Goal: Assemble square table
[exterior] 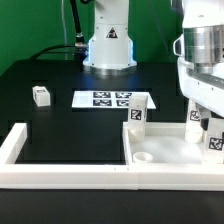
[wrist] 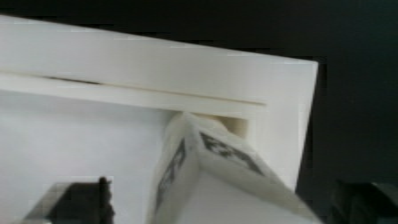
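Above the square table (exterior: 165, 150) corner, jaws spread wide, a tagged leg block (wrist: 214, 160) between them, gripping nothing

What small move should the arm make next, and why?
Probably turn the tool back around the leg, staying low, to grip and screw it again. Its fingers look spread, and the white plastic leg block with a tag already stands in a corner of the white square plastic tabletop, so another turn should help tighten it.

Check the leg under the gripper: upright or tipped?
Upright. In the exterior view the leg stands vertical at the table top's corner on that view's right. Whether it is fully seated: cannot tell.
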Robot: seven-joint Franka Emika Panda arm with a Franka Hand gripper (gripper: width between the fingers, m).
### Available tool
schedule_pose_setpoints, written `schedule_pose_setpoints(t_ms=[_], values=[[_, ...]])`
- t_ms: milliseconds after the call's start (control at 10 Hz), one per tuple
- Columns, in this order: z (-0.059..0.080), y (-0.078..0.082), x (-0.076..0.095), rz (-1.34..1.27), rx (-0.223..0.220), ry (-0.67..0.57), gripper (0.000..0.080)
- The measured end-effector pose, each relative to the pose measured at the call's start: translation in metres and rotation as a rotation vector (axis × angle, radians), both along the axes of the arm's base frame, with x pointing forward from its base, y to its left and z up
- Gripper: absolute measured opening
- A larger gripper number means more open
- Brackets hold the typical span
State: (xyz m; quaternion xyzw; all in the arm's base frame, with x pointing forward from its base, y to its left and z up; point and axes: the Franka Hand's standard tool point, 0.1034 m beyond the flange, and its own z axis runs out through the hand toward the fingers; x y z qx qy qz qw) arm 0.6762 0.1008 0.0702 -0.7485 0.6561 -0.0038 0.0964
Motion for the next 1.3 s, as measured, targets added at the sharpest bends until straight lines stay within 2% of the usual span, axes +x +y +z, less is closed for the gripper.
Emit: schedule_pose_setpoints(t_ms=[200, 300, 400, 500, 600, 700, 800, 900, 1000, 1200, 1300], values=[[-0.0003, -0.0015, 0.0000, 0.125, -0.020, -0.017, 0.0640], [-0.0013, -0.0023, -0.0007, 0.265, -0.045, -0.030, 0.0648], [-0.0029, -0.0028, -0.0022, 0.504, -0.097, -0.035, 0.0648], [0.0004, -0.0008, 0.0010, 0.708, -0.124, -0.048, 0.0649], [0.0008, 0.0018, 0.0018, 0.781, -0.126, -0.063, 0.0649], [0.0003, 0.0012, 0.0014, 0.735, -0.122, -0.056, 0.0649], [0.0002, 0.0011, 0.0014, 0.717, -0.120, -0.054, 0.0494], [0.0002, 0.0011, 0.0014, 0.696, -0.117, -0.051, 0.0494], [0.0001, 0.0011, 0.0013, 0.627, -0.110, -0.042, 0.0299], [-0.0001, 0.0006, 0.0010, 0.499, -0.096, -0.025, 0.0291], [-0.0003, 0.0001, 0.0009, 0.354, -0.079, -0.008, 0.0291]])
